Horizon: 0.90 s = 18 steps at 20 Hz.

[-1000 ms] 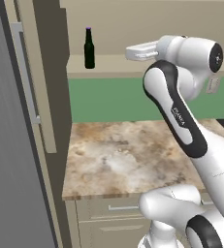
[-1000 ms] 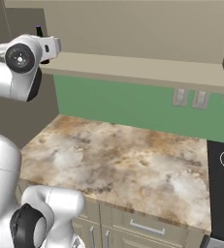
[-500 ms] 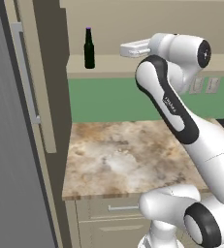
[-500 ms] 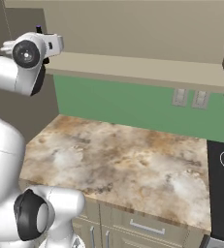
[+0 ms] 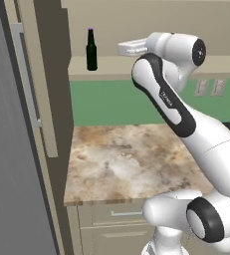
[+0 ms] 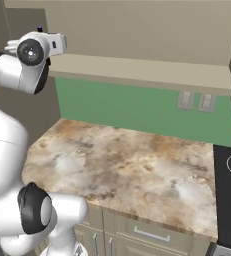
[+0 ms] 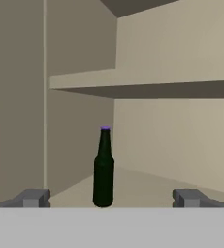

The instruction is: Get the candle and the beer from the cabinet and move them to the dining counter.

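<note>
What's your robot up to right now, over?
Pincer open, empty, facing the beer. Beer upright on cabinet shelf, untouched. Nothing between them.

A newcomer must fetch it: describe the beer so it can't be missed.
Look above the green wall into the open beige cabinet. On its bottom shelf, near the left wall, stands the beer, upright and alone. It is a slim, dark, long-necked bottle with a purple cap.
</note>
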### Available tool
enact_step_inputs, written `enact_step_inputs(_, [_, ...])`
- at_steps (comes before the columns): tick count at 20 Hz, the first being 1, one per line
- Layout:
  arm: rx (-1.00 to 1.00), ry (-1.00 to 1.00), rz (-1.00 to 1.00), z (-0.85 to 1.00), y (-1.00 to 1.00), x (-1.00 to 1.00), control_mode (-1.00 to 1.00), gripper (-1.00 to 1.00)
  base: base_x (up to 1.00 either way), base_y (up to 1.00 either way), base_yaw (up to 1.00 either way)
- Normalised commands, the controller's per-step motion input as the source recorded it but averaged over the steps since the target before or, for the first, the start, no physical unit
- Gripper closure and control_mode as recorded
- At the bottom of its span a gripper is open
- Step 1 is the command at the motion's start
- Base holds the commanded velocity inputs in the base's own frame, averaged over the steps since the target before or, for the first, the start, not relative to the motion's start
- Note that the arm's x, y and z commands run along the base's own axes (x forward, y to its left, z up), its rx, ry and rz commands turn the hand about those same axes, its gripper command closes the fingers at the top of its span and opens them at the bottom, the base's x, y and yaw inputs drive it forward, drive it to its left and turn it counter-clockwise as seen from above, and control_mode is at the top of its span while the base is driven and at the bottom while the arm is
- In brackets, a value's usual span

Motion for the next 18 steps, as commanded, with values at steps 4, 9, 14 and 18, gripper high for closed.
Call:
enact_step_inputs(4, [0.0, 0.0, 0.0, 0.0, 0.09, 0.32, -1.0, -1.0, 0.0, 0.0, 0.0])
enact_step_inputs(9, [0.0, 0.0, 0.0, 0.0, 0.18, 0.26, -1.0, -1.0, 0.0, 0.0, 0.0])
enact_step_inputs(14, [0.0, 0.0, 0.0, 0.0, 0.23, 0.23, -1.0, -1.0, 0.0, 0.0, 0.0])
enact_step_inputs(18, [0.0, 0.0, 0.0, 0.0, 0.19, 0.19, -1.0, -1.0, 0.0, 0.0, 0.0])
